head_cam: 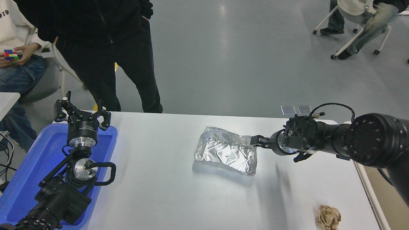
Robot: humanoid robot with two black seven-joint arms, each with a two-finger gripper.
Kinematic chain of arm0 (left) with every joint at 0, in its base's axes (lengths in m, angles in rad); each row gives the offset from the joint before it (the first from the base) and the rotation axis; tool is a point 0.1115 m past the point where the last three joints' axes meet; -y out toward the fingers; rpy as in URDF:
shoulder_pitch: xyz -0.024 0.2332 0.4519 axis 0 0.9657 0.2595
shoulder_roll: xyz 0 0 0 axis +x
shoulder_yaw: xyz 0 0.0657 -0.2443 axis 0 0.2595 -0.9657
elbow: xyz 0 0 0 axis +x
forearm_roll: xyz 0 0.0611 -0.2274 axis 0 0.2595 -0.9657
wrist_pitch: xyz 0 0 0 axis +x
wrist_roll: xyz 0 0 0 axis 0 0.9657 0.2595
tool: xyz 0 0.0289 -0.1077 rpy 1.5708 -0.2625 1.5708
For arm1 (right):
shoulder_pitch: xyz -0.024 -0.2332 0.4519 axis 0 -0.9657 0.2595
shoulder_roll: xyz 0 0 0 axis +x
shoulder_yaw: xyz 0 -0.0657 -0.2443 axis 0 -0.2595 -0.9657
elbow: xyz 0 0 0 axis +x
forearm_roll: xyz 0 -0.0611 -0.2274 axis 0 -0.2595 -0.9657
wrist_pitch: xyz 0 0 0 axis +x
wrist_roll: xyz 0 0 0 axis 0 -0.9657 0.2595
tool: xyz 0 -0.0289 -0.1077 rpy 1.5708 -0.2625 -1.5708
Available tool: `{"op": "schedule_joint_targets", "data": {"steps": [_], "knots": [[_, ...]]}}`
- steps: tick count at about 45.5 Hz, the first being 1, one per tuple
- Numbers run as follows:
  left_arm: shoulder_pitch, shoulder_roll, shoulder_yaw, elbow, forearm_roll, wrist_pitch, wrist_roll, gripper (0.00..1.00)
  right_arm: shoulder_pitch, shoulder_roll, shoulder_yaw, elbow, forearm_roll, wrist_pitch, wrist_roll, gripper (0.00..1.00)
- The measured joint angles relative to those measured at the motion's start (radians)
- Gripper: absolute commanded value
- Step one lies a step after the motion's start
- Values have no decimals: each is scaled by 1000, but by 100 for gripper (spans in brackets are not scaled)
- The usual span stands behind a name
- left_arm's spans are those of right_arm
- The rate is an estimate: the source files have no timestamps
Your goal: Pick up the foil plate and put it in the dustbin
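The foil plate [226, 154], shiny silver and crumpled, lies in the middle of the white table [159, 191]. My right gripper [256, 141] reaches in from the right, low over the table, with its open fingertips at the plate's far right rim corner. The plate rests on the table. The dustbin [370, 195] shows only as a cream rim and a beige strip at the right edge, mostly hidden behind my right arm. My left gripper [82, 115] is parked open at the lower left above a blue tray.
A blue plastic tray [28, 172] sits at the table's left edge under my left arm. A crumpled brown paper ball [329, 217] lies at the front right. A person in black [105, 48] stands at the far side; a seated person holds a cube at top left.
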Motion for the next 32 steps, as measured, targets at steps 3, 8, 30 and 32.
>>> {"op": "schedule_joint_targets", "data": {"steps": [3, 8, 30, 32], "knots": [[0, 0, 0, 0, 0, 0, 0, 99, -6, 0, 13, -4, 0, -8, -1, 100], [0, 0, 0, 0, 0, 0, 0, 99, -12, 0, 34, -7, 1, -18, -3, 100], [0, 0, 0, 0, 0, 0, 0, 99, -20, 0, 112, -1, 0, -32, -3, 100], [0, 0, 0, 0, 0, 0, 0, 99, -21, 0, 117, 0, 0, -32, -3, 100]]}}
